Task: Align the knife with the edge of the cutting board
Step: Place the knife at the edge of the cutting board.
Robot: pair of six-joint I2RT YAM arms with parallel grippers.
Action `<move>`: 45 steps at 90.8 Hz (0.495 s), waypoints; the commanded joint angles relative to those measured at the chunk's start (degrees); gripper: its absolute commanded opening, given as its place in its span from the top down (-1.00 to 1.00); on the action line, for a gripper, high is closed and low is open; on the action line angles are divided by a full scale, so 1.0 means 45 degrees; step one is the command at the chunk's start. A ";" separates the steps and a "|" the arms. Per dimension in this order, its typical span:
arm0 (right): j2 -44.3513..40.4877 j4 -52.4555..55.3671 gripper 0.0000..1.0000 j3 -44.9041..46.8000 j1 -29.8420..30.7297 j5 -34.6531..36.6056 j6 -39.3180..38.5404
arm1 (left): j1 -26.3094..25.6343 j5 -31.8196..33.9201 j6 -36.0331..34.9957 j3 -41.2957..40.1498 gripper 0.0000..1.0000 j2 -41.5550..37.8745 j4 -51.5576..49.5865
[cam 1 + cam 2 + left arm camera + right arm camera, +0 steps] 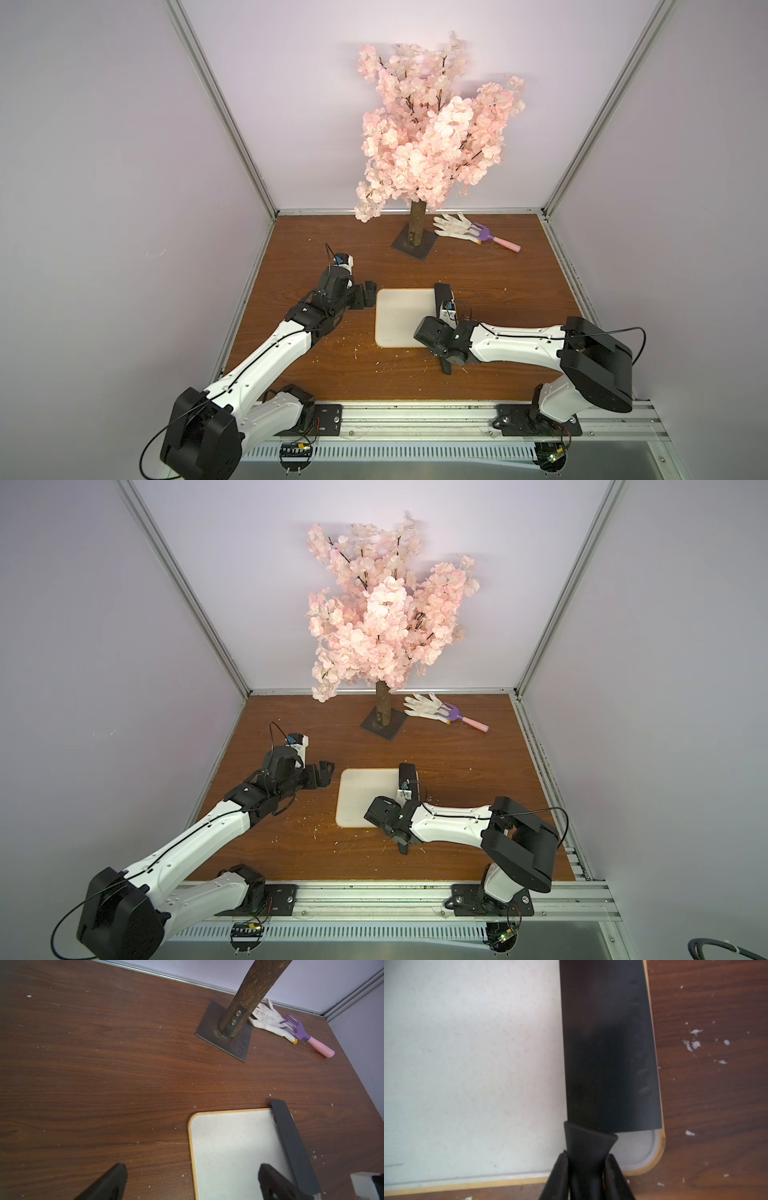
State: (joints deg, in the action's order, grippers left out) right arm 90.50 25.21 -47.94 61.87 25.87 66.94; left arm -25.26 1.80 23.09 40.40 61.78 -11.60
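The cream cutting board (397, 318) (363, 796) lies flat in the middle of the wooden table. The black knife (608, 1053) rests along the board's right side, and its blade (291, 1142) runs close beside the tan rim. Its blade tip (442, 292) sticks out past the far edge. The handle end (446, 368) reaches off the near edge. My right gripper (586, 1155) is shut on the handle just behind the blade. My left gripper (193, 1167) (370, 296) stands open at the board's left far corner and holds nothing.
An artificial blossom tree stands on a dark square base (414, 245) at the back. A white glove (453, 226) and a purple-and-pink rake (496, 240) lie to its right. White crumbs dot the table (332, 365). Enclosure walls close in the sides and back.
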 commanded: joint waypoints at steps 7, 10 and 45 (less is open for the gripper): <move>0.0186 0.0023 1.00 0.0058 -0.0026 0.0464 0.0245 | -0.0149 0.0205 -0.0172 0.0310 -1.00 0.0045 -0.0196; 0.0202 -0.0007 1.00 0.0062 -0.0028 0.0465 0.0243 | -0.0149 0.0205 -0.0181 0.0315 -0.99 0.0044 -0.0192; 0.0325 -0.0211 0.91 0.0168 -0.0101 0.0389 0.0196 | -0.0154 0.0252 -0.0180 0.0330 -1.00 0.0119 -0.0193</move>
State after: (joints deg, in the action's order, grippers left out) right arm 91.55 24.95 -47.83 61.78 26.13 67.00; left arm -25.26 1.89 23.05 40.40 62.06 -11.60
